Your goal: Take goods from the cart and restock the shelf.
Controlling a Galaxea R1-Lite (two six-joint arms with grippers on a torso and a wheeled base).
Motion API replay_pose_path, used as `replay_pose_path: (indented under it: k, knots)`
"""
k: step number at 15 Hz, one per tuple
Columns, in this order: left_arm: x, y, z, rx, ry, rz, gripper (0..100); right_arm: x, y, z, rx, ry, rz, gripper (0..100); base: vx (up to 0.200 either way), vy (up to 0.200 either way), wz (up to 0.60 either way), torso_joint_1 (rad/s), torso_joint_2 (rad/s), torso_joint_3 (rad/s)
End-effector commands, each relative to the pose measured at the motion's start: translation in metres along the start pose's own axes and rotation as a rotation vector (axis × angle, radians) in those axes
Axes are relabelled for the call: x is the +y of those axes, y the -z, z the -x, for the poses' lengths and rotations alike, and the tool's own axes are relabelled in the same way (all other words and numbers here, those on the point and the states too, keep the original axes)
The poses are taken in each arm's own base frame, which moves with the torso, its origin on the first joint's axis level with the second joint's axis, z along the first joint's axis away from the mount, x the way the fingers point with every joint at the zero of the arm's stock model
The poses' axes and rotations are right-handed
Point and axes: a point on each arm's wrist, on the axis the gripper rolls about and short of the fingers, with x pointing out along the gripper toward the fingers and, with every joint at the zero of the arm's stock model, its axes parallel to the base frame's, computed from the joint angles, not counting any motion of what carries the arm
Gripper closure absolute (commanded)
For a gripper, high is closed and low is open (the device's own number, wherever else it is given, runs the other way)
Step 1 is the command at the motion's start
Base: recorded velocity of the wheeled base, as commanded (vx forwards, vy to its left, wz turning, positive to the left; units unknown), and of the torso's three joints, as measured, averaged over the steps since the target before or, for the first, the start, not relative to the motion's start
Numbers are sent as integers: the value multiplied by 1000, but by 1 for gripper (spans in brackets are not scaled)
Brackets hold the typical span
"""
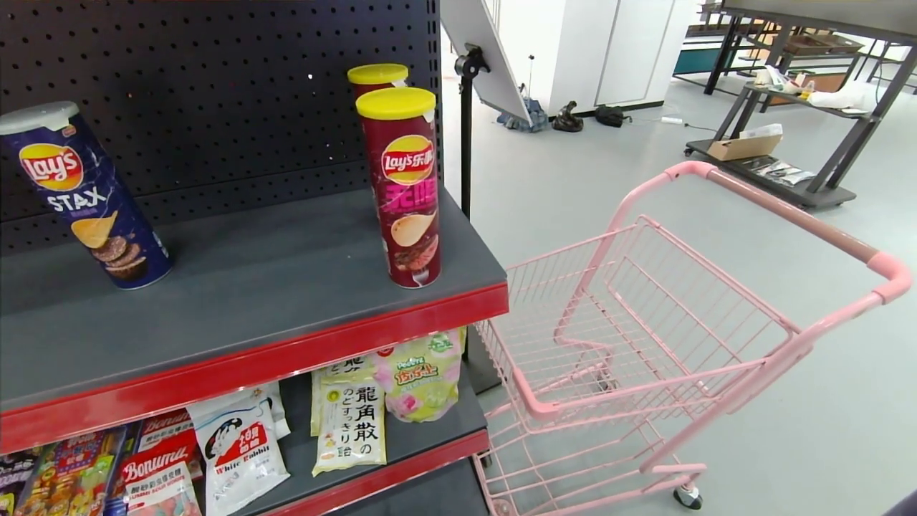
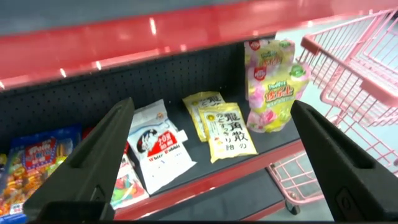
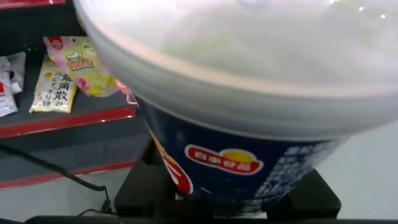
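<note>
In the right wrist view my right gripper (image 3: 227, 190) is shut on a blue chip can (image 3: 249, 155) with a pale lid (image 3: 249, 56), held near the lower shelf. My left gripper (image 2: 211, 109) is open with nothing between its fingers (image 2: 93, 162), facing the lower shelf's snack packets (image 2: 230, 130). On the upper shelf (image 1: 251, 287) stand a blue chip can (image 1: 86, 193) at the left and a maroon can (image 1: 405, 186) near the right front edge, with a second maroon can (image 1: 376, 75) behind it. The pink cart (image 1: 680, 308) is right of the shelf; its basket holds no goods.
The lower shelf (image 1: 430, 430) carries a white candy bag (image 1: 240, 448), yellow packets (image 1: 351, 423) and a green pouch (image 1: 423, 376). A stand pole (image 1: 466, 129) rises behind the shelf's right end. Tables (image 1: 809, 107) and a cardboard box (image 1: 741, 147) stand far back right across open floor.
</note>
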Motion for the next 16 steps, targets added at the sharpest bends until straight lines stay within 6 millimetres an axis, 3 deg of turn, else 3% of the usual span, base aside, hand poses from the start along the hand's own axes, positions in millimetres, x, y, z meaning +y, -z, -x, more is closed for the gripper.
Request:
replay_pose_path:
  k: [1,13,16]
  knots:
    - [0,0,0,1,1,-1,0,0,1,1,-4,-3,0,100,0,0,0,227,-583,-369]
    - [0,0,0,1,3,-4,0,0,0,-8,48,-12,0,100,0,0,0,179,-435,-261]
    - [0,0,0,1,1,-4,0,0,1,-10,57,-9,2,100,0,0,600,28,-51,-35]
